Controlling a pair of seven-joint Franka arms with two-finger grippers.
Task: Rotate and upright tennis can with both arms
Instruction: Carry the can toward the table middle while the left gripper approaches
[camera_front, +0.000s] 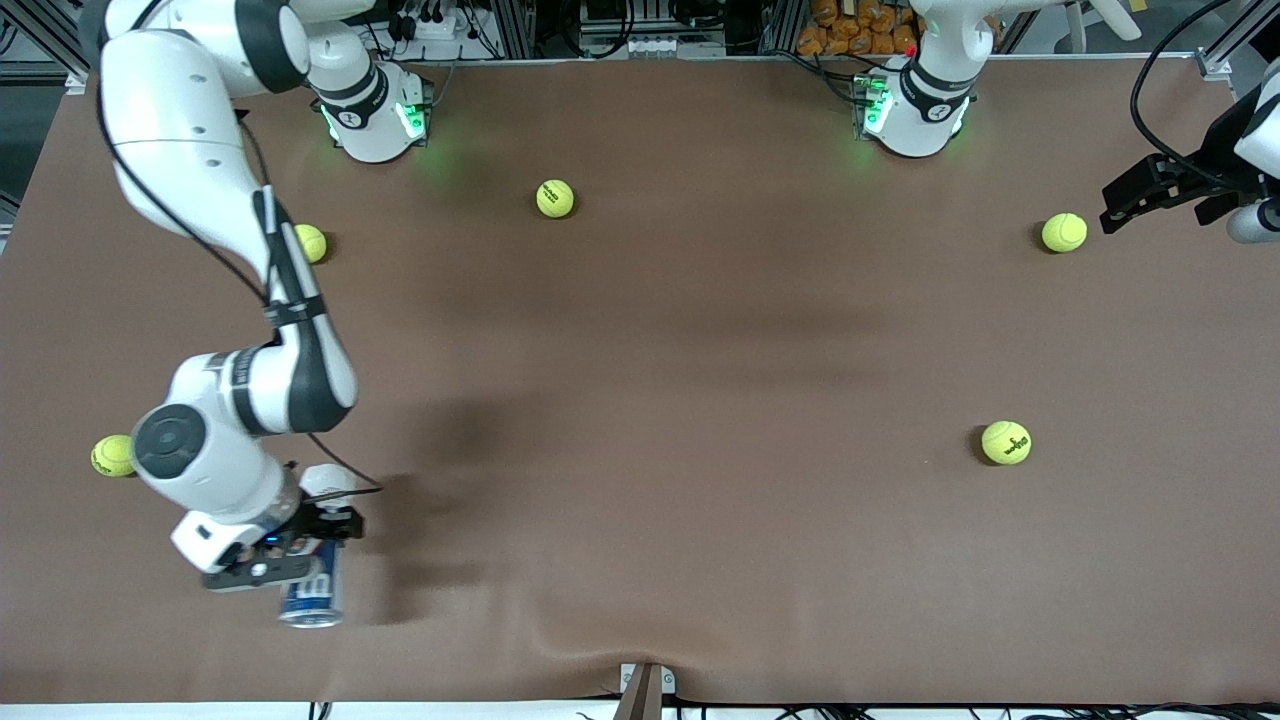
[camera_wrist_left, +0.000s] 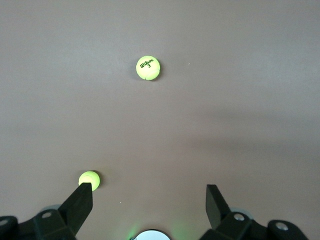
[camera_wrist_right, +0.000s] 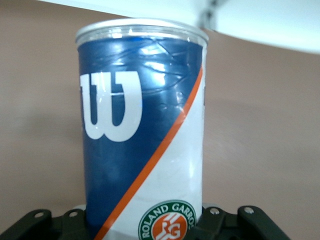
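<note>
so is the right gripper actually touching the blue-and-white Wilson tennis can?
Touching. In the right wrist view the right gripper has the blue-and-white tennis can seated between its fingers with no gap; the front view agrees.

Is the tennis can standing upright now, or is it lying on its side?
Lying on its side. The tennis can is held sideways above the table, silvery rim toward the front camera, with the right gripper shut on it.

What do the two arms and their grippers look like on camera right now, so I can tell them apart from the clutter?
Both arms are glossy white with dark joint bands and green-lit bases. The right arm carries a black cable strapped along its link and a round grey joint cap. The right gripper is black. The left gripper is black, with wedge-shaped fingers and black cables looping above it.
</note>
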